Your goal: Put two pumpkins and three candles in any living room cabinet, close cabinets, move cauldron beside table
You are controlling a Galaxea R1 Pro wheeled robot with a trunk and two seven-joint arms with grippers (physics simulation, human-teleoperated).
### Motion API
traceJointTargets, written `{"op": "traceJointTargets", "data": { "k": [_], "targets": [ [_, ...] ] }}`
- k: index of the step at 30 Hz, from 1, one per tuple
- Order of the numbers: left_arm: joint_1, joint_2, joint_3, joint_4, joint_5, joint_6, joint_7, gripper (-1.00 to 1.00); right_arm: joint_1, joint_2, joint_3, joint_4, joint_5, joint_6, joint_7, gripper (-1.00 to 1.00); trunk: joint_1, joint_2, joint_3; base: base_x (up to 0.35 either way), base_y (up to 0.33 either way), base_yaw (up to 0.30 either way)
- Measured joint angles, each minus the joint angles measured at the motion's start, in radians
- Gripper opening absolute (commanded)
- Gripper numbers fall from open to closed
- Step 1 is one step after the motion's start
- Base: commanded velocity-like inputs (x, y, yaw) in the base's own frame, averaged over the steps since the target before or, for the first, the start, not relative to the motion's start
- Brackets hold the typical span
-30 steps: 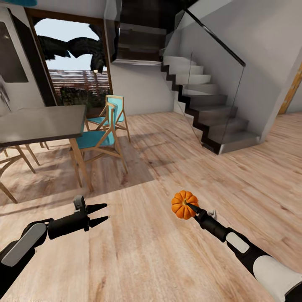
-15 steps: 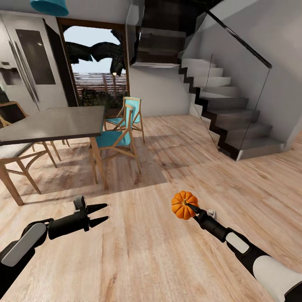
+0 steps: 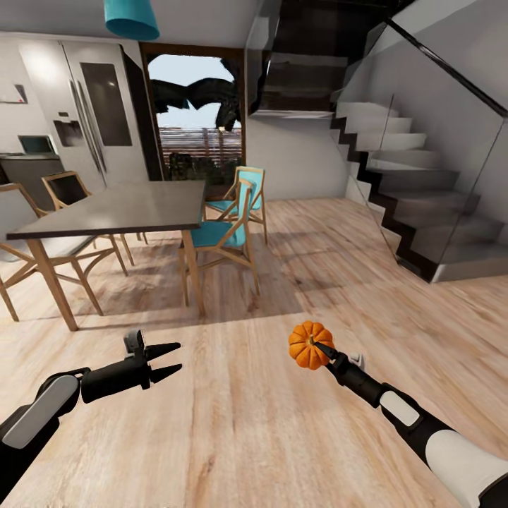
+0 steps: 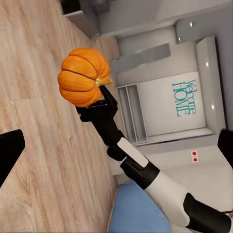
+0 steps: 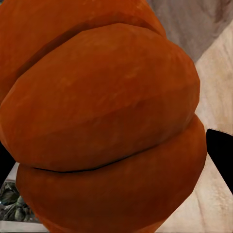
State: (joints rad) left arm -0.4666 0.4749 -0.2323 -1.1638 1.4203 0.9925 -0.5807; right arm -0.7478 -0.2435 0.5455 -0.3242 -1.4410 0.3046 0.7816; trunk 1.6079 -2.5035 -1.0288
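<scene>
Currently carrying one pumpkin (image 3: 310, 344) in transit, clamped in the right end effector (image 3: 321, 351).

Held clear above the wood floor (image 3: 247, 423), the pumpkin rides at the arm's tip; the left end effector (image 3: 168, 360) hangs empty with fingers parted; a dining table (image 3: 120, 208) and teal chairs (image 3: 226, 233) stand ahead, stairs (image 3: 416, 212) beyond; kitchen cabinets appear at the far left, but the next move likely calls for finding one in the living room and opening a drawer.

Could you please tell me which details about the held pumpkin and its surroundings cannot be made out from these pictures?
- Right wrist view: the pumpkin sits so close that it hides the room behind it.
- Head view: the right pincer clamps the pumpkin; its far side is hidden.
- Head view: the dining table blocks the chairs behind it.
- Left wrist view: the left pincer fingertips are cut by the edges.
</scene>
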Motion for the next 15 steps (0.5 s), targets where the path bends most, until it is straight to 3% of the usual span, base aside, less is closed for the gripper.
{"op": "traceJointTargets", "data": {
  "k": [15],
  "targets": [
    [0.0, 0.0, 0.001, 0.013, 0.002, 0.0, 0.0, 1.0, 0.0, 0.0, 0.0, 0.0, 0.0, -0.002, 0.0, -1.0, 0.0, 0.0, 0.015, -0.015, 0.0, 0.243]
  ]
}}
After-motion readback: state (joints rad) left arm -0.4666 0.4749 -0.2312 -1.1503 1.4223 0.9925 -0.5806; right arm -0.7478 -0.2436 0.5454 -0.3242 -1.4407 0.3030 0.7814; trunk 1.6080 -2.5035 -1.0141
